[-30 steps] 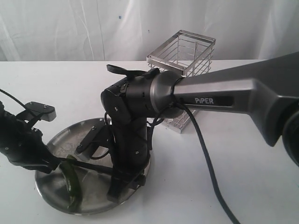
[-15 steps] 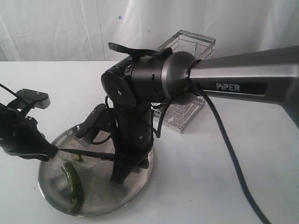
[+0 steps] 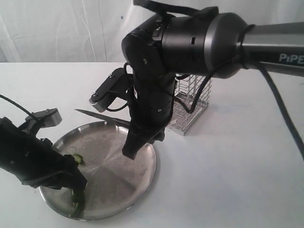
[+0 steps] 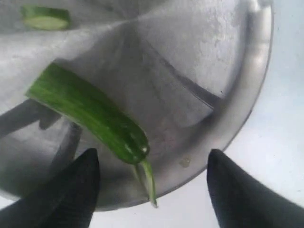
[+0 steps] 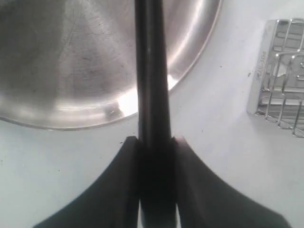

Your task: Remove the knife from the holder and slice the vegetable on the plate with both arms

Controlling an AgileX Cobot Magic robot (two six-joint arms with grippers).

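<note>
A: Gripping the knife (image 3: 102, 117) by its handle, the right tool (image 5: 153, 142) is clenched, both fingers pressed against the black handle. The blade points out level above the far edge of the plate (image 3: 137, 178), lifted clear of it.

B: Where is the pepper?

A: The pepper (image 4: 90, 114) lies on the plate near its front rim, its thin stem reaching toward the rim. One end looks cut flat, and a small pale green slice (image 4: 45, 18) rests apart from it farther in on the plate.

B: And the left tool?

A: The left tool (image 4: 152, 190) is released, its two dark fingers (image 4: 71, 190) spread wide on either side of the pepper's stem end, touching nothing. In the exterior view that arm hangs low over the plate's front left part.

B: The wire basket?

A: The wire basket (image 3: 190, 107) stands on the white counter (image 3: 228, 166) just behind the plate, partly hidden by the right arm (image 3: 190, 42).
</note>
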